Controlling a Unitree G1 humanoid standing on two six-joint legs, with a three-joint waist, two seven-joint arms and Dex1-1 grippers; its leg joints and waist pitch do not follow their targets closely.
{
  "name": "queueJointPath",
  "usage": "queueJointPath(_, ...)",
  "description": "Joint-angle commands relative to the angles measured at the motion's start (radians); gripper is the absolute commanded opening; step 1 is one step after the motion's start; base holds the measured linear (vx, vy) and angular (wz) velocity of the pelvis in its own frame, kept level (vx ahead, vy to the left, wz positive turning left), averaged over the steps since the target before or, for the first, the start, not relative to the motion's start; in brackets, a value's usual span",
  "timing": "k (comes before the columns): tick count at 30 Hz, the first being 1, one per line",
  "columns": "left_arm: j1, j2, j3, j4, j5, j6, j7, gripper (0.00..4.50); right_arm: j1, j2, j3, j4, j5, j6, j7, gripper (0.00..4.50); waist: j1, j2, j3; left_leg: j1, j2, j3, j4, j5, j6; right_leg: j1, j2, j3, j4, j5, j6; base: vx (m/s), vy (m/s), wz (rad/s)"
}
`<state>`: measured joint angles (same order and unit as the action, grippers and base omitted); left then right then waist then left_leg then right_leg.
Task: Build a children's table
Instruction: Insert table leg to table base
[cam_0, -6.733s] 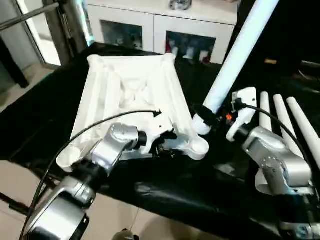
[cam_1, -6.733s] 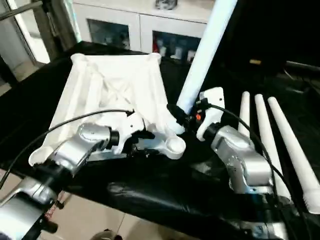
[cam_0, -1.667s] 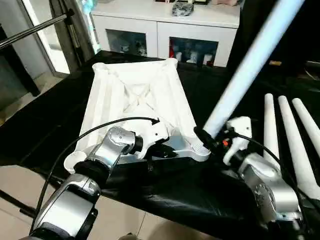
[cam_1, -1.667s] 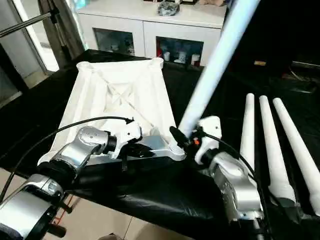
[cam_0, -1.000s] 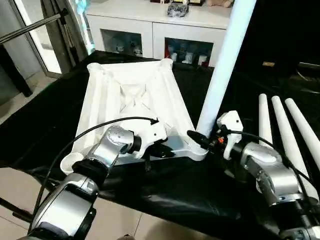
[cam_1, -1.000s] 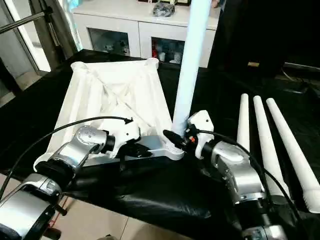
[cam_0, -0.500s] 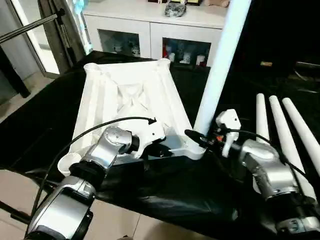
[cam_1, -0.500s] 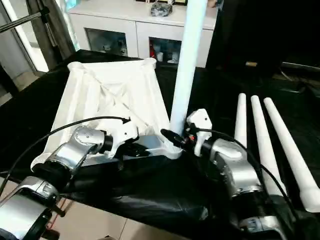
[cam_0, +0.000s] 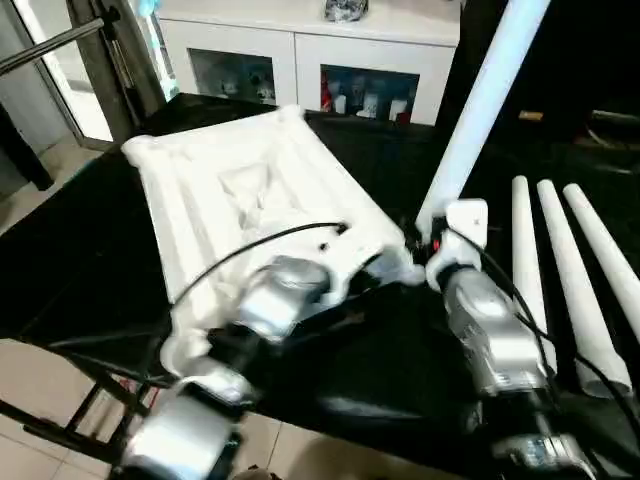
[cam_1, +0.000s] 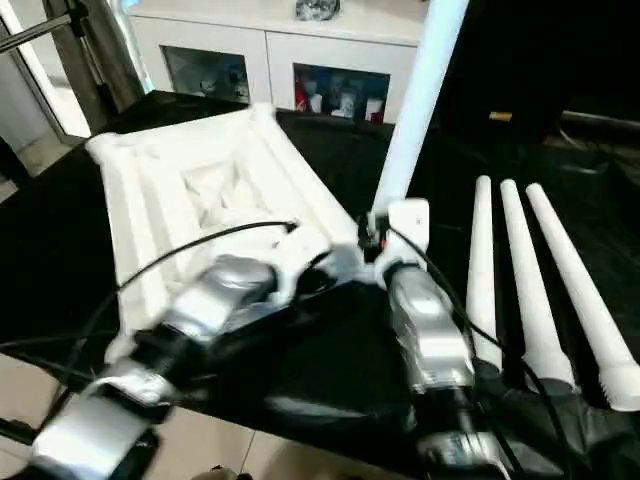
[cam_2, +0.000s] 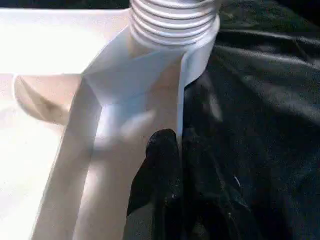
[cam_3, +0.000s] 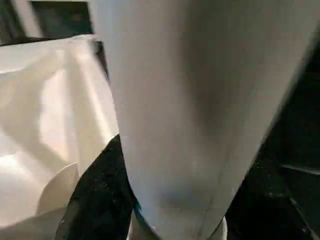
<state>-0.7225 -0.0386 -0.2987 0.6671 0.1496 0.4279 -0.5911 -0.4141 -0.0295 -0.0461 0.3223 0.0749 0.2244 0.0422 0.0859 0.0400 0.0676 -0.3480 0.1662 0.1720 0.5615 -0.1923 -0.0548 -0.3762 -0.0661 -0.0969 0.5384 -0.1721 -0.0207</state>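
The white plastic ribbed table top (cam_0: 240, 190), mid-frame, is pinched at its rim by the left gripper (cam_2: 172, 150); the long tapered white tube leg (cam_0: 478, 110), clamped in the right gripper (cam_3: 117, 200), is best turned squarely into the round corner socket (cam_2: 172, 20).

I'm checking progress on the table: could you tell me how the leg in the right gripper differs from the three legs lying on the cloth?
The held leg rises steeply, its lower end at the table top's corner socket; the three spare legs lie flat, side by side, on the black cloth. The right gripper grips the held leg; nothing touches the spare legs. All four are long, tapered white tubes.
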Motion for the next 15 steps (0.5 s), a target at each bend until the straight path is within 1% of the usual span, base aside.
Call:
queueJointPath(1,-0.014,-0.017,0.004,-0.004,0.019,0.023,0.078,0.0,0.069,0.065,0.067,0.086,0.019,0.127,0.024,1.89,-0.006,0.002,-0.021,0.009,0.059,-0.047,-0.092,-0.436,0.025,0.014,-0.103,0.046,-0.105,-0.623,-0.036,0.0,0.0,0.0)
queueJointPath(2,-0.011,-0.014,0.005,-0.016,0.02,0.033,0.076,0.0,0.07,0.067,0.065,0.079,0.018,0.134,0.022,1.89,-0.005,0.002,-0.021,0.011,0.059,-0.046,-0.091,-0.433,0.023,0.012,-0.103,0.047,-0.105,-0.621,-0.035,0.0,0.0,0.0)
queueJointPath(3,-0.007,-0.012,0.005,-0.026,0.023,0.041,0.075,0.0,0.07,0.07,0.062,0.077,0.016,0.139,0.02,1.89,-0.003,0.001,-0.023,0.016,0.06,-0.044,-0.09,-0.43,0.025,0.007,-0.104,0.05,-0.106,-0.614,-0.039,0.0,0.0,0.0)
queueJointPath(4,-0.007,-0.011,0.005,-0.029,0.023,0.042,0.073,0.0,0.07,0.071,0.061,0.076,0.016,0.14,0.019,1.89,-0.003,0.002,-0.022,0.017,0.06,-0.043,-0.091,-0.43,0.026,0.007,-0.103,0.051,-0.106,-0.613,-0.041,0.0,0.0,0.0)
queueJointPath(5,-0.004,-0.008,0.002,-0.037,0.024,0.046,0.066,0.0,0.069,0.074,0.059,0.077,0.017,0.141,0.02,1.89,-0.003,0.001,-0.021,0.012,0.06,-0.044,-0.093,-0.42,0.028,0.01,-0.105,0.051,-0.107,-0.616,-0.041,0.0,0.0,0.0)
queueJointPath(7,-0.005,-0.007,-0.002,-0.04,0.025,0.047,0.062,0.0,0.065,0.078,0.057,0.079,0.023,0.147,0.026,1.89,-0.003,0.001,-0.02,0.013,0.061,-0.044,-0.093,-0.426,0.027,0.008,-0.104,0.051,-0.107,-0.621,-0.037,0.0,0.0,0.0)
queueJointPath(8,-0.005,-0.008,-0.005,-0.042,0.022,0.049,0.059,0.0,0.061,0.081,0.058,0.082,0.023,0.152,0.026,1.89,-0.004,-0.001,-0.024,0.013,0.06,-0.044,-0.092,-0.424,0.026,0.009,-0.104,0.05,-0.107,-0.621,-0.038,0.0,0.0,0.0)
queueJointPath(10,-0.003,-0.008,-0.012,-0.048,0.019,0.049,0.053,0.0,0.056,0.084,0.059,0.085,0.024,0.162,0.026,1.89,-0.004,0.0,-0.022,0.012,0.06,-0.044,-0.094,-0.426,0.025,0.008,-0.104,0.05,-0.108,-0.633,-0.034,0.0,0.0,0.0)
queueJointPath(11,0.002,-0.005,-0.021,-0.06,0.02,0.043,0.037,0.0,0.054,0.082,0.061,0.085,0.022,0.17,0.033,1.89,-0.004,0.003,-0.024,0.015,0.06,-0.045,-0.092,-0.435,0.021,0.006,-0.105,0.049,-0.111,-0.649,-0.028,0.0,0.0,0.0)
queueJointPath(13,0.01,0.006,-0.041,-0.083,0.024,0.033,0.007,0.0,0.05,0.068,0.069,0.082,0.019,0.187,0.058,1.89,-0.004,0.002,-0.023,0.014,0.061,-0.046,-0.094,-0.442,0.018,0.006,-0.106,0.049,-0.112,-0.652,-0.026,0.0,0.0,0.0)
queueJointPath(14,0.017,0.015,-0.054,-0.101,0.025,0.028,-0.015,0.0,0.048,0.054,0.077,0.077,0.017,0.2,0.081,1.89,-0.005,0.004,-0.025,0.013,0.061,-0.047,-0.095,-0.446,0.016,0.006,-0.104,0.049,-0.111,-0.645,-0.024,0.0,0.0,0.0)
queueJointPath(15,0.022,0.022,-0.059,-0.112,0.023,0.031,-0.031,0.0,0.046,0.043,0.082,0.072,0.017,0.209,0.096,1.89,-0.004,0.004,-0.027,0.011,0.064,-0.048,-0.096,-0.441,0.014,0.01,-0.106,0.051,-0.107,-0.624,-0.03,0.0,0.0,0.0)
